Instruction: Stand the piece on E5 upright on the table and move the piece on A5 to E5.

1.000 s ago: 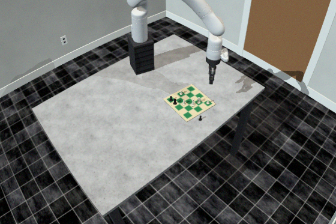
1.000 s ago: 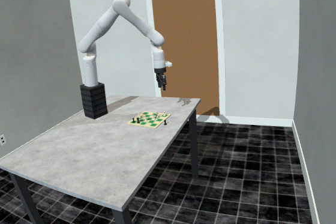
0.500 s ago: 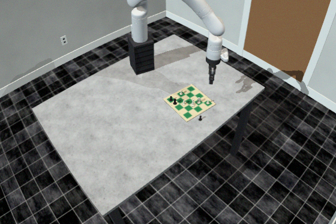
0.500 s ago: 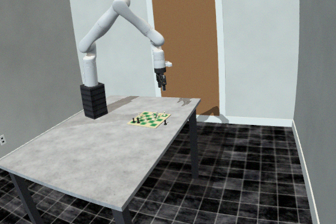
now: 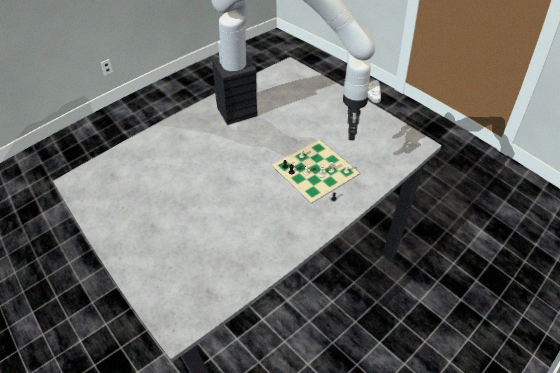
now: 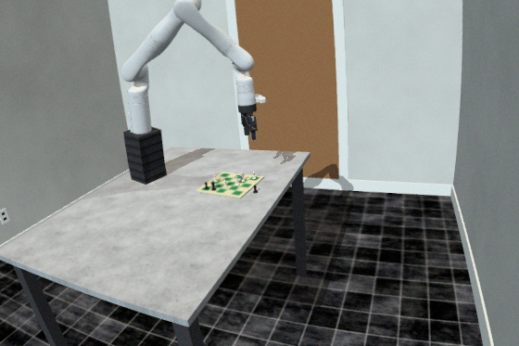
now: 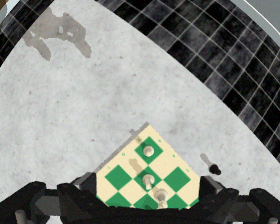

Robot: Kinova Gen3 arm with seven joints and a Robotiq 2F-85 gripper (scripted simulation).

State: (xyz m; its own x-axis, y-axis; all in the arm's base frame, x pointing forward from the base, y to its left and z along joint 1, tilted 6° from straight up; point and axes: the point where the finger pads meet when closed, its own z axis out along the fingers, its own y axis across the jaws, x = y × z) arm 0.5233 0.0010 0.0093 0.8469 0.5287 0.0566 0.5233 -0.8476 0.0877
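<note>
A small green and cream chessboard (image 5: 316,170) lies on the grey table near its right edge; it also shows in the exterior view (image 6: 230,184) and in the wrist view (image 7: 148,179). Several black and white pieces stand on it, too small to tell apart or to match to squares. One black piece (image 5: 334,197) stands upright on the table just off the board's near edge; it shows in the exterior view (image 6: 255,189) and the wrist view (image 7: 213,168) too. My gripper (image 5: 352,134) hangs open and empty, high above the table behind the board's far corner.
The arm's black base block (image 5: 235,90) stands at the back of the table. The table's right edge (image 5: 400,188) runs close to the board. A brown door (image 6: 284,49) is behind the arm.
</note>
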